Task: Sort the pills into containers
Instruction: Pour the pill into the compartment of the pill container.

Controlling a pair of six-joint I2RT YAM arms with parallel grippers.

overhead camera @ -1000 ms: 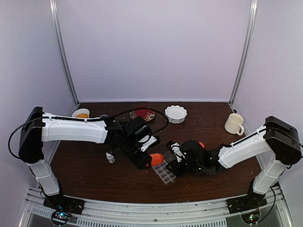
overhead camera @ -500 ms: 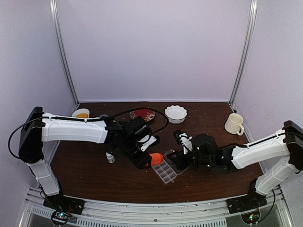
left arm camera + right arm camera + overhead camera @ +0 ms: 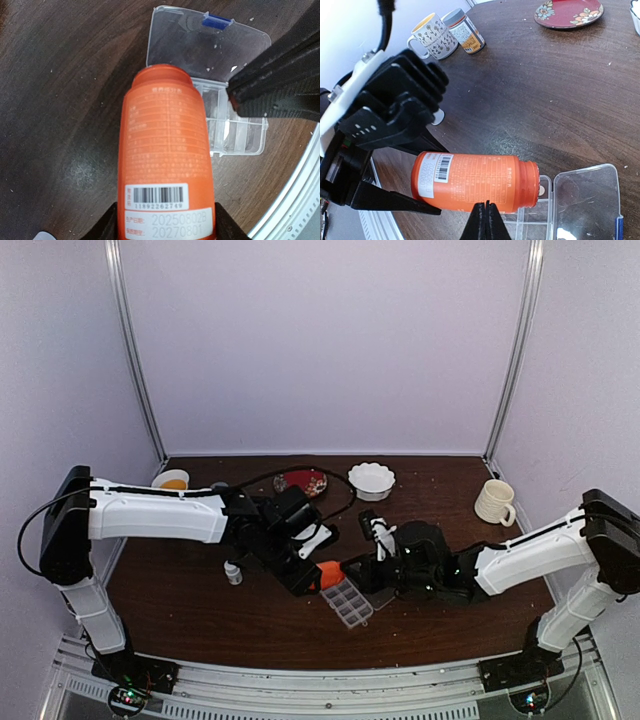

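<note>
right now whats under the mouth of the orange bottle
The open clear pill box, lid flipped back. The orange bottle hides several cells, so their contents cannot be seen.

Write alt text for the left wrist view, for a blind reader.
The left gripper holds an orange pill bottle, its neck pointing at an open clear pill box on a dark wooden table. Its lid, with a blue latch, lies flat, and the shut right gripper sits at the right.

You were working in a robotics lab test cell: plain pale wall panels (image 3: 320, 340) framed by aluminium posts (image 3: 134, 350) closed in a dark wooden table (image 3: 200, 615), the arm bases (image 3: 128, 670) were bolted to a metal rail (image 3: 320, 687) at its near edge, and a mug (image 3: 495, 502) and plate (image 3: 305, 481) stood on it.
</note>
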